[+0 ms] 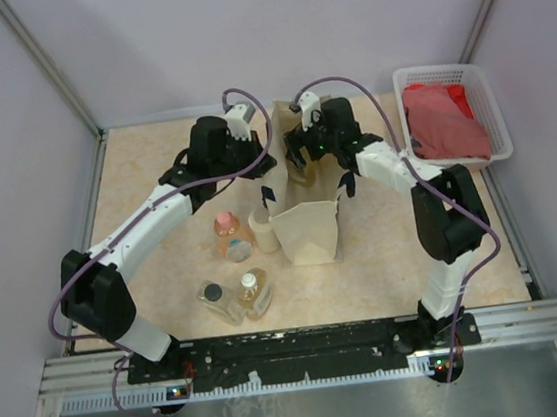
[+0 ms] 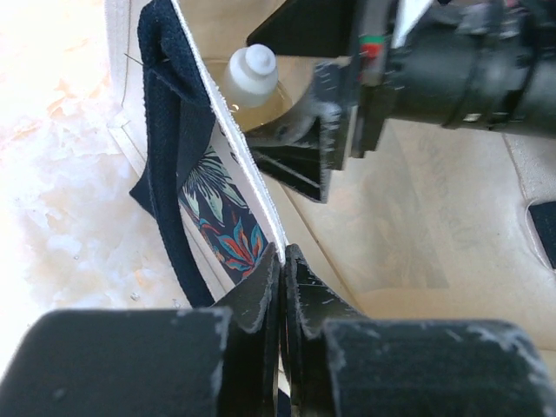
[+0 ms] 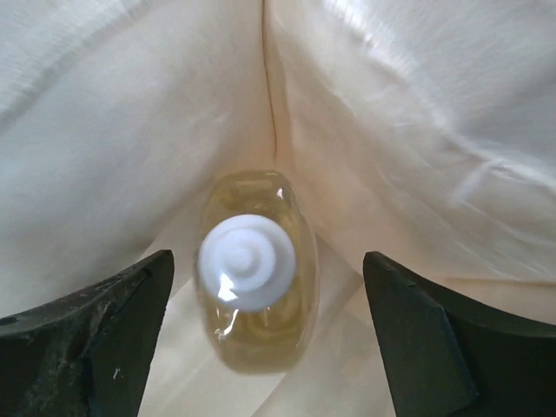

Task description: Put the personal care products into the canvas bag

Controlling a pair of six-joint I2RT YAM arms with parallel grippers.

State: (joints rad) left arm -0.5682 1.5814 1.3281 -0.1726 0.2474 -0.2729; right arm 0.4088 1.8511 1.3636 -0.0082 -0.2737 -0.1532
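Observation:
The beige canvas bag (image 1: pixel 306 227) stands upright mid-table with dark strap handles (image 2: pixel 165 174). My left gripper (image 2: pixel 282 261) is shut on the bag's left rim and holds it. My right gripper (image 3: pixel 268 257) is open, down in the bag's mouth (image 1: pixel 305 155). A clear bottle of amber liquid with a white cap (image 3: pixel 252 269) stands free between its fingers inside the bag, and also shows in the left wrist view (image 2: pixel 252 76). Left of the bag on the table are a pink-capped bottle (image 1: pixel 226 224), a cream cylinder (image 1: pixel 263 228), a dark-capped bottle (image 1: pixel 215 298) and a light-capped bottle (image 1: pixel 253 290).
A white plastic basket (image 1: pixel 494 113) holding a red cloth (image 1: pixel 445 119) stands at the back right. Metal frame rails run along the table's sides and near edge. The loose bottles lie close to the left arm's forearm.

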